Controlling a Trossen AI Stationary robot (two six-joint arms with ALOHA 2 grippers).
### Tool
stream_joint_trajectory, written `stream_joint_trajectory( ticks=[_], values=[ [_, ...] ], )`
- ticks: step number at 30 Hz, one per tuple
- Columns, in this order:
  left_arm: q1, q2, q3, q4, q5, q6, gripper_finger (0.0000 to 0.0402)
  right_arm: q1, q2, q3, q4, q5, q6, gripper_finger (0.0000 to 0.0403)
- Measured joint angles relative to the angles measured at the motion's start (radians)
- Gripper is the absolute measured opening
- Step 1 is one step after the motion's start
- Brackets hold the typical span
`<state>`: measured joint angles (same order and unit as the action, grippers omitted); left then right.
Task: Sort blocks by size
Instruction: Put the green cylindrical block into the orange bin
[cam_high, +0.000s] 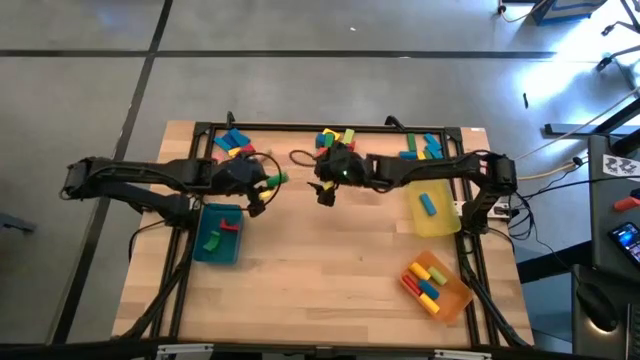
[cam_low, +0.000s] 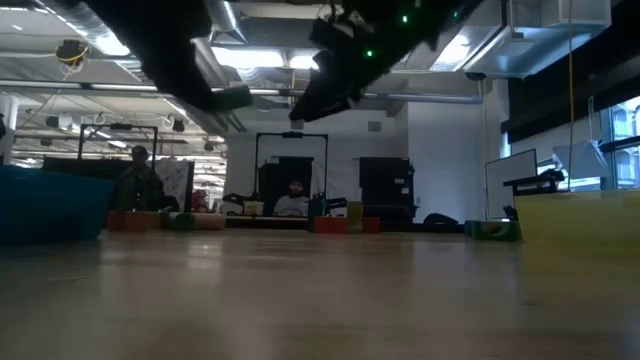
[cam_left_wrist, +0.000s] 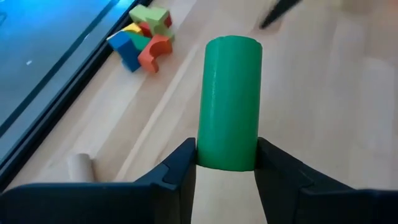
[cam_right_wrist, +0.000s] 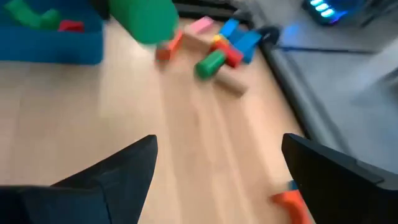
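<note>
While seen from above, the left gripper (cam_high: 268, 181) clamps a green cylinder (cam_high: 279, 178) above the table. Left wrist: cylinder (cam_left_wrist: 229, 102) upright between its fingers (cam_left_wrist: 177, 171). Right wrist: right gripper (cam_right_wrist: 217, 168) spread wide, nothing between.

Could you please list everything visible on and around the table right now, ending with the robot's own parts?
Green cylinder: one, green, held above the table near the teal tray.
Loose blocks: three mixed-colour piles along the far edge, at left, centre and right; count unclear.
Teal tray: one, left side, holding a green and a red block.
Yellow tray: one, right side, holding one blue block.
Orange tray: one, near right corner, several mixed blocks.
Table: one, light wood.
People: at least two, in the room behind.
Left end effector: closed on the green cylinder.
Right end effector: open, empty, near the centre pile.
</note>
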<state>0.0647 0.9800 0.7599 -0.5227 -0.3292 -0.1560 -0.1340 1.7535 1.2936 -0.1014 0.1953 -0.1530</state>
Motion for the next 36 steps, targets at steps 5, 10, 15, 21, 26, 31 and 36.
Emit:
stream_joint_trajectory(
  ticks=[5,10,15,21,26,31,36],
  values=[
    [-0.019,-0.098,-0.1,0.077,0.0,-0.013,0.0121,-0.052,0.0,-0.054,0.133,-0.15,0.024,0.0347],
    [-0.019,-0.174,-0.163,0.165,0.0,-0.012,0.0119,-0.063,0.0,-0.09,0.301,-0.272,0.026,0.0347],
    [-0.021,-0.192,-0.184,0.214,0.003,-0.001,0.0121,-0.048,0.0,-0.095,0.402,-0.327,0.026,0.0347],
    [-0.059,-0.186,-0.184,0.289,0.015,0.008,0.0122,0.003,0.001,-0.095,0.47,-0.339,0.028,0.0347],
    [-0.098,-0.184,-0.184,0.34,0.015,0.008,0.012,0.038,0.002,-0.095,0.526,-0.339,0.016,0.0347],
    [-0.131,-0.184,-0.184,0.383,0.015,0.007,0.0121,0.058,0.003,-0.095,0.571,-0.339,-0.004,0.0347],
    [-0.162,-0.155,-0.184,0.487,0.029,0.045,0.0121,0.078,0.003,-0.095,0.609,-0.341,-0.008,0.0347]
  ],
)
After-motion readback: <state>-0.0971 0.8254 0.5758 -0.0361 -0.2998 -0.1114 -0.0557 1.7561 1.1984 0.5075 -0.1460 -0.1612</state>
